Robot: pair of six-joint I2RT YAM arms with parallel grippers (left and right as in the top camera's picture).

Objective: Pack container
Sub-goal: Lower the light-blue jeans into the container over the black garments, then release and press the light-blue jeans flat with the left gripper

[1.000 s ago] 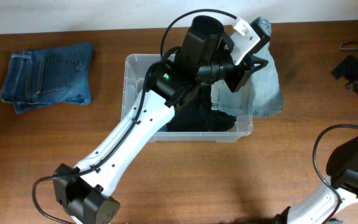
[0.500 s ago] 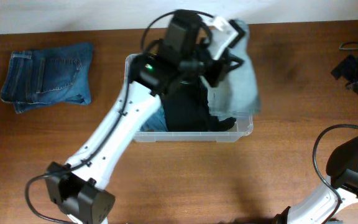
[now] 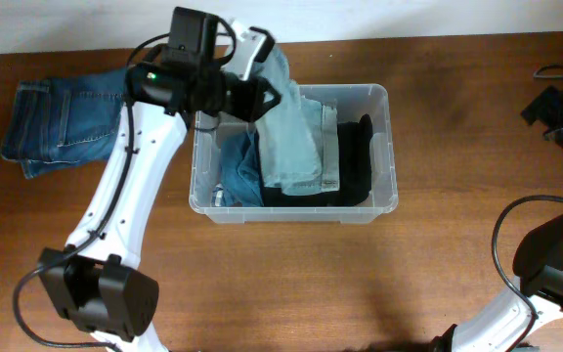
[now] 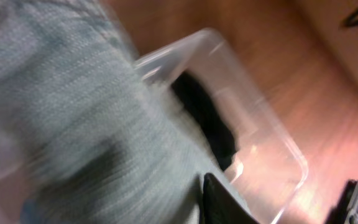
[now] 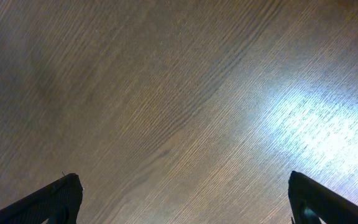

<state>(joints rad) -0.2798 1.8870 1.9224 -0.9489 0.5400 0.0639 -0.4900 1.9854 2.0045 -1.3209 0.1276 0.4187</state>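
Note:
The clear plastic container [image 3: 384, 147] stands in the middle of the table and holds folded dark blue and black clothes. My left gripper [image 3: 267, 96] is letting go of a pair of light blue jeans [image 3: 291, 147] at the container's far left rim. The jeans hang from it and drape down over the clothes inside. In the blurred left wrist view the light jeans [image 4: 73, 124] fill most of the picture, with the container's rim [image 4: 272, 134] behind. My right gripper [image 5: 182, 199] is open over bare wood, holding nothing.
A folded pair of dark blue jeans [image 3: 71, 122] lies on the table left of the container. Dark cables and a black object [image 3: 560, 112] sit at the far right edge. The right arm's base [image 3: 555, 259] is at the lower right.
My left gripper has swung left with the light jeans, from the container's far right corner to its far left rim. The jeans' lower end now lies inside over the packed clothes.

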